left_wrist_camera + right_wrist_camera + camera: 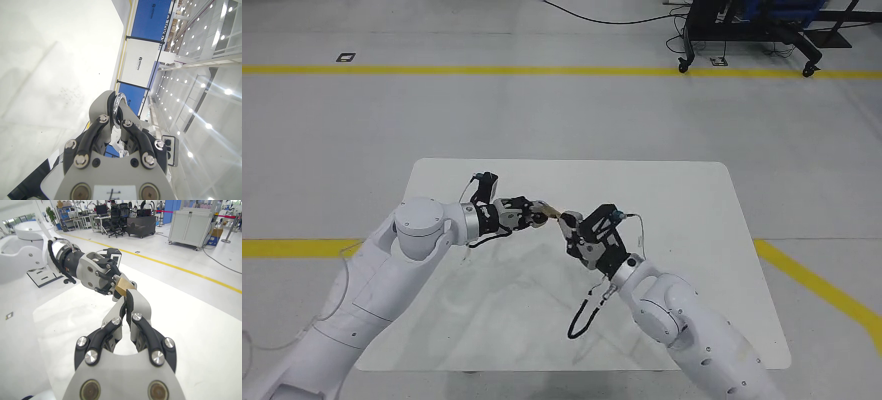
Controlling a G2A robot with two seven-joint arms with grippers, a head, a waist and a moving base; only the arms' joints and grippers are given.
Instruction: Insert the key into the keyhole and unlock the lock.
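Both grippers are seen at the lock [123,287]: it is clamped by the fingers of the left gripper [116,286], while those of the right gripper [127,299], pressed together, touch its brass body. Key hidden; straight alignment is needed before any twist.

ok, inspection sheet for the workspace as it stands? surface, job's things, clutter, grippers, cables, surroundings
surface: white table, rounded corners.
job's things: brass lock held above the table where both grippers meet; key and keyhole hidden.
clutter: nothing seen.
grippers: left gripper shut on the lock, shackle between its fingers; right gripper shut, tips at the lock's body.
cables: black cable looping off the right arm's wrist; floor cable beyond the table.
surroundings: yellow floor lines, black cart, desks and chairs in the room behind.
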